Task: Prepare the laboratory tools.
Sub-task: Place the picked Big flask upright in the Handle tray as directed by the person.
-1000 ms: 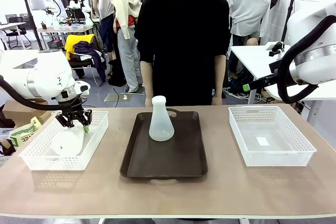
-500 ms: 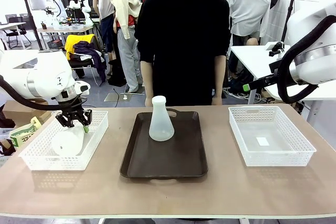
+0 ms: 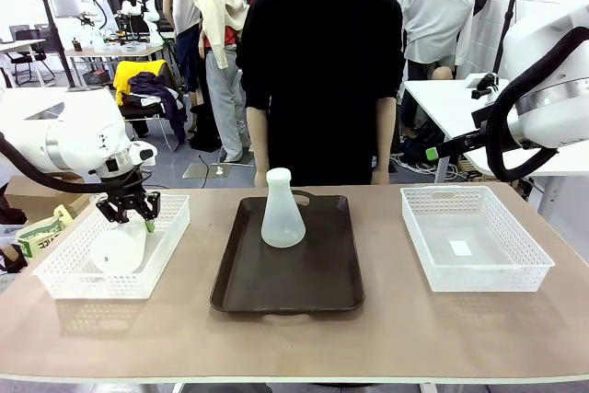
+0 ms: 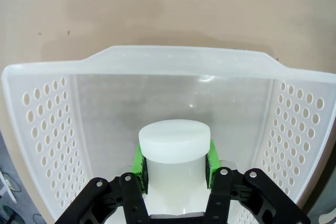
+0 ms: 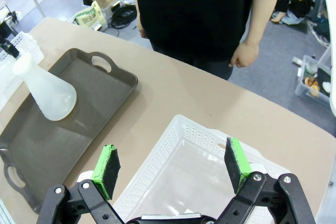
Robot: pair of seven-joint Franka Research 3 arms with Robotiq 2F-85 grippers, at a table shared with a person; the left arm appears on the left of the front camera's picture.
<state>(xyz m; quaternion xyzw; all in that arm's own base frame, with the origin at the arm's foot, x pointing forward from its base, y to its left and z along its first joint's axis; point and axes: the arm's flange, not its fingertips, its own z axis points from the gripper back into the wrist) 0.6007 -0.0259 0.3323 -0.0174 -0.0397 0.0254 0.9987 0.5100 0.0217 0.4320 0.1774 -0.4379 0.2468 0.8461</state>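
Front view: left tool (image 3: 129,213) sits at mid-left of the frame, over the left white mesh basket (image 3: 164,255), clamped on the neck of a frosted flask (image 3: 120,248) that lies tilted in that basket; left wrist view confirms it, green pads (image 4: 138,160) pressed on both sides of the flask neck (image 4: 175,145), flat top of the neck facing the camera, basket walls (image 4: 44,129) curving round left and right, tan bench (image 4: 168,9) across the top of the frame. Whether the flask base is touching the basket floor or just off it, can't tell. Second flask (image 3: 282,212) stands upright on the dark brown tray (image 3: 317,278) in the centre of the front view, toward the tray's far half, nothing touching it. Right white mesh basket (image 3: 515,264) at mid-right of the frame, a small white patch on its floor. Right arm (image 3: 543,89) enters at upper right, held high above the bench. Right wrist view: right tool (image 5: 173,169) at the bottom of the frame, released, green pads (image 5: 105,164) wide apart, nothing between them, hanging above the near corner of the right basket (image 5: 157,166); tray (image 5: 100,85) with the second flask (image 5: 44,92) at left of the frame. Person in black top (image 3: 319,62) stands at the far bench edge, top centre, arms down at sides, one hand (image 5: 243,55) hanging loose just beyond the bench edge in the right wrist view.
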